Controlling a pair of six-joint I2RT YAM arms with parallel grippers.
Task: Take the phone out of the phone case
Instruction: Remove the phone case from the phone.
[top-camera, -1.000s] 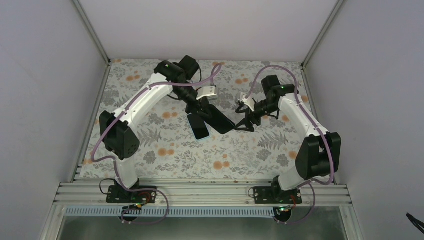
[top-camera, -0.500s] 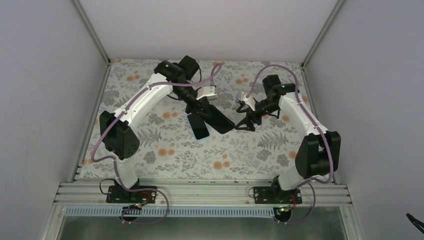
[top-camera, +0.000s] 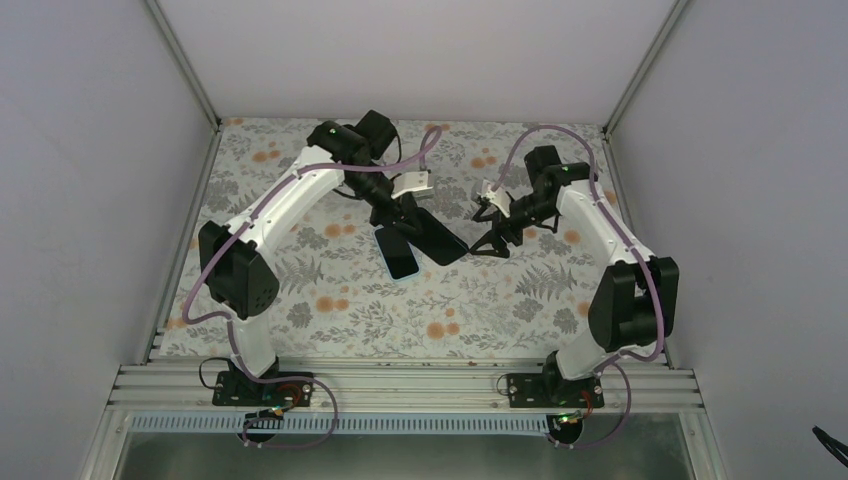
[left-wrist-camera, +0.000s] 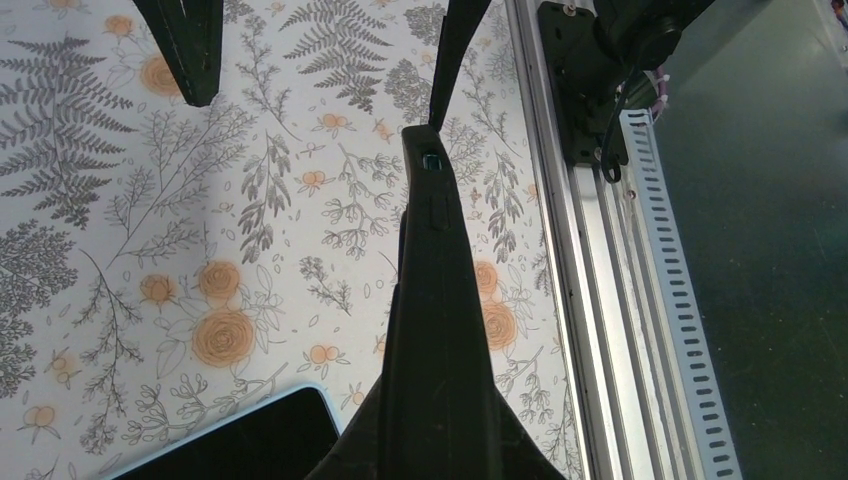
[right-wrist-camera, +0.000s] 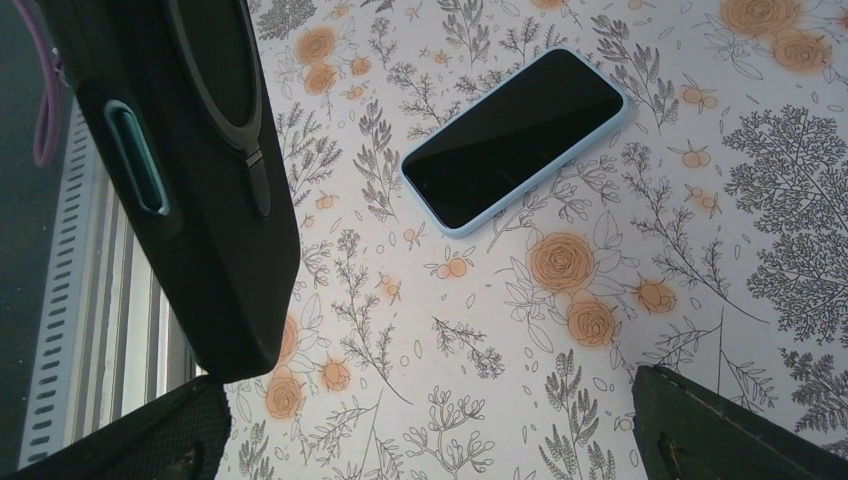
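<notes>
My left tool is closed tight on one end of the black matte phone case, with both fingers pressed against its faces. The left wrist view shows the case edge-on, running straight out from my grip roughly parallel to the slotted aluminium rail at the near edge. The right wrist view shows a circular ring on the broad face of the case and a teal button insert in its side wall. The case appears to be held tilted and clear of the floral-patterned bench, though no view shows its underside plainly. The slim dark-screened phone with the pale blue rim is out of the case. It lies flat and screen up on the bench, just beside the gripped end of the case, and neither tool touches it. My right tool stands with its fingers wide apart and holds nothing. It hangs well above the bench, near the free end of the case, without contact.
</notes>
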